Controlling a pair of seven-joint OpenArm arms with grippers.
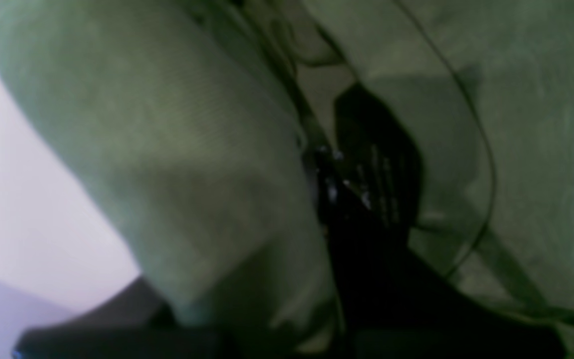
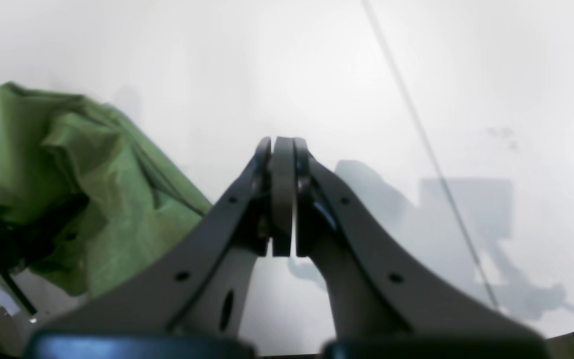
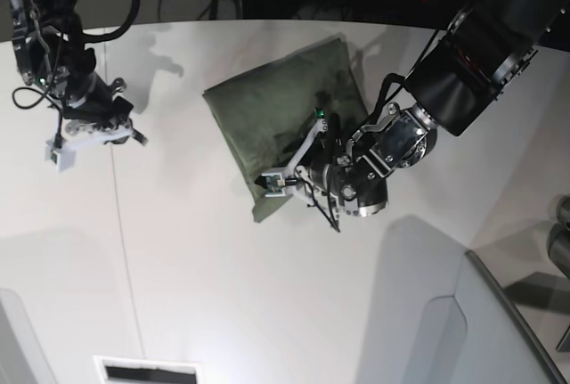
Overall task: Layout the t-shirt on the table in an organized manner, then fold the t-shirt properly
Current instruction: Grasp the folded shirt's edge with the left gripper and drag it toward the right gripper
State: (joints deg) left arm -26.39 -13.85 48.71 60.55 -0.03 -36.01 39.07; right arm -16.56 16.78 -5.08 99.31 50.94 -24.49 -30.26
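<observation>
From above, the olive-green cotton t-shirt (image 3: 285,121) lies bunched into a rough, thick rectangle on the large white smooth table (image 3: 223,295), toward the curved far edge and right of the thin dark seam line (image 3: 125,250) that runs across the tabletop. The left gripper (image 3: 289,175) sits at the near corner of the cloth, its black and white body pressed against the fabric; this view does not settle how wide its jaws stand. The left wrist camera adds little on that point: the t-shirt (image 1: 177,164) fills the frame as blurred green folds draped right over the lens, with a dark piece of the gripper (image 1: 366,189) half buried in the cloth, so I cannot tell whether the fingers are clamped on it or apart. The right gripper (image 3: 98,130) hangs well apart from the shirt, over bare table near the far left. Its own camera shows what the overhead view cannot: the two grey fingers (image 2: 262,199) of the gripper (image 2: 283,194) are pressed together with nothing between them, the crumpled shirt (image 2: 92,194) off to the side, and the seam line (image 2: 426,144) crossing the white surface (image 2: 317,75) beyond.
</observation>
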